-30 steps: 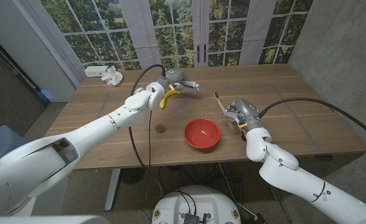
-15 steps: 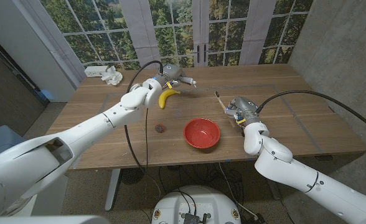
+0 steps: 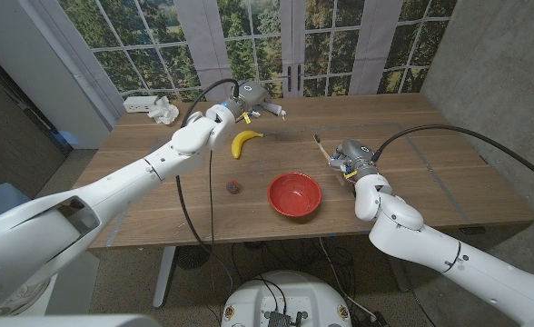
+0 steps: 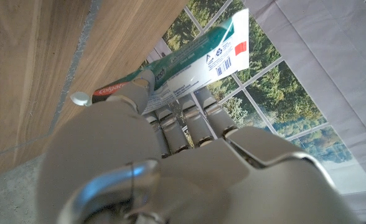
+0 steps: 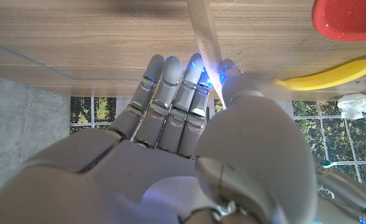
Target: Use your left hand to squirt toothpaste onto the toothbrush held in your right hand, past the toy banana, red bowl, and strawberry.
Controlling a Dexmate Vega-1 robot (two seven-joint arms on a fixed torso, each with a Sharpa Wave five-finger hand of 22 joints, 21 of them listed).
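Note:
My left hand (image 3: 247, 98) hangs over the table's far side and grips a green-and-white toothpaste tube (image 3: 271, 110), its nozzle pointing right. In the left wrist view the tube (image 4: 189, 53) lies across the fingers of that hand (image 4: 170, 162), white cap (image 4: 79, 98) toward the table. My right hand (image 3: 350, 156) holds a wooden toothbrush (image 3: 321, 145), its head pointing toward the far left. The right wrist view shows the brush handle (image 5: 205, 31) pinched at the fingertips of that hand (image 5: 189, 143). A gap of bare table separates nozzle and brush head.
A yellow toy banana (image 3: 244, 141) lies just near of my left hand. The red bowl (image 3: 294, 193) sits mid-table, with the small dark strawberry (image 3: 234, 188) to its left. A crumpled white cloth (image 3: 165, 112) and a power strip (image 3: 140, 104) lie at the far left corner.
My left hand has carried the toothpaste up and toward the table's far edge, uncovering the banana. The right hand and toothbrush have hardly moved.

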